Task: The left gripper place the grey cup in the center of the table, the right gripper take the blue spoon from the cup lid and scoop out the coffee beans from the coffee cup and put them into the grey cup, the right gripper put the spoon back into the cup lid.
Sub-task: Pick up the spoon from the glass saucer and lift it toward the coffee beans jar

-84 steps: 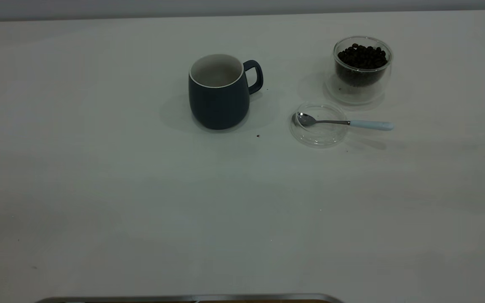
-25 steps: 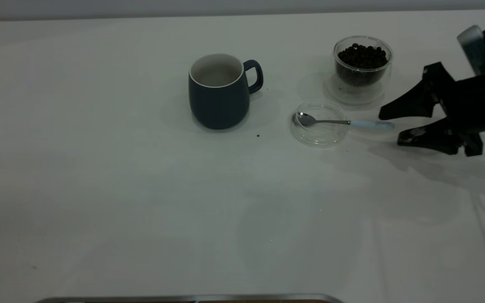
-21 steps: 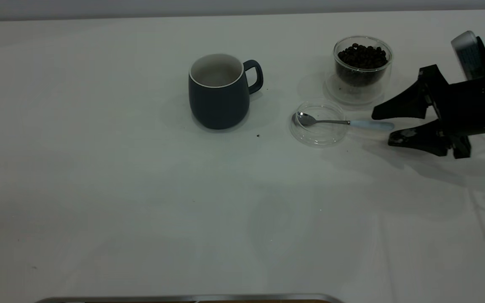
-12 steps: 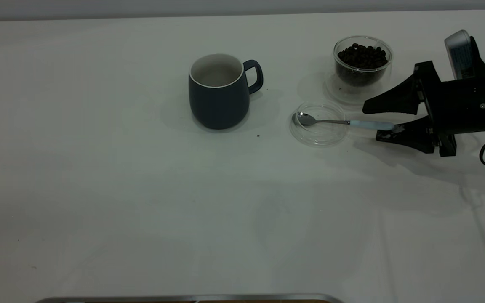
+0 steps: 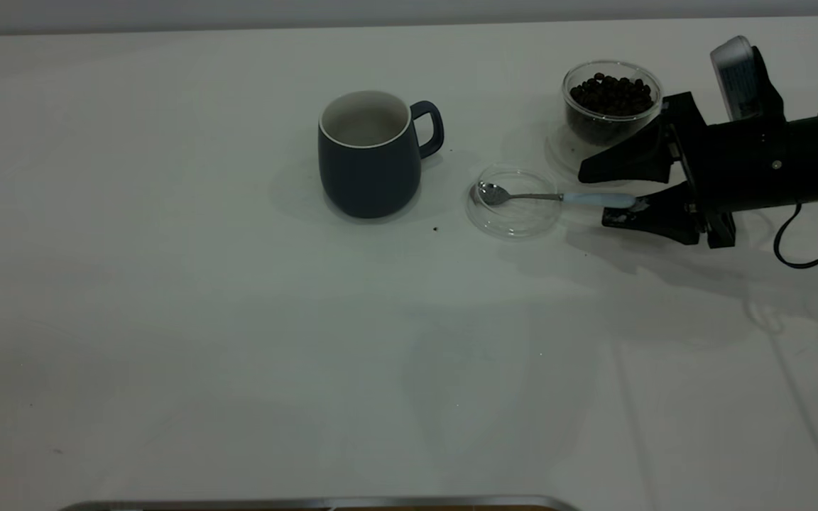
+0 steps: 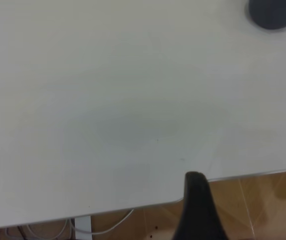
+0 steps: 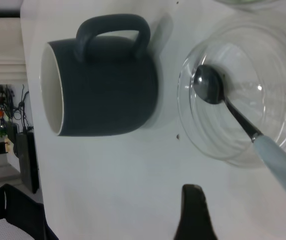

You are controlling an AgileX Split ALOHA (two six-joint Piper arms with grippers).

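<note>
The glass coffee cup (image 5: 612, 106) sat toward the far right of the table (image 5: 167, 319), heaped nearly to the brim with dark coffee beans (image 5: 611, 94). Just in front of it, between it and the mug, lay the clear cup lid (image 5: 513, 200), flat on the table, cradling the steel bowl of the blue spoon (image 5: 554, 196). The grey cup (image 5: 370, 152), a dark slate mug with a pale inside, stood upright near the table's middle, handle (image 5: 429, 128) turned toward the lid. I saw nothing in it.

The spoon looked two-toned: shiny metal bowl and thin neck, then a pale blue handle jutting out over the lid's rim to the right. My right gripper (image 5: 597, 196) lay low and level over the table, fingers spread, one finger (image 5: 622, 162) on the far side of the handle's end and the other on the near side, right at the tip. Not clamped yet. I could not tell whether a finger touched it.

A tiny dark speck (image 5: 435, 229) lay on the table in front of the mug. Broad bare tabletop stretched across the whole near half and the left. From the left wrist view, my left gripper (image 6: 198, 210) hung over the table's edge, well apart from the mug (image 6: 274, 12); I could not tell how its fingers stood.
</note>
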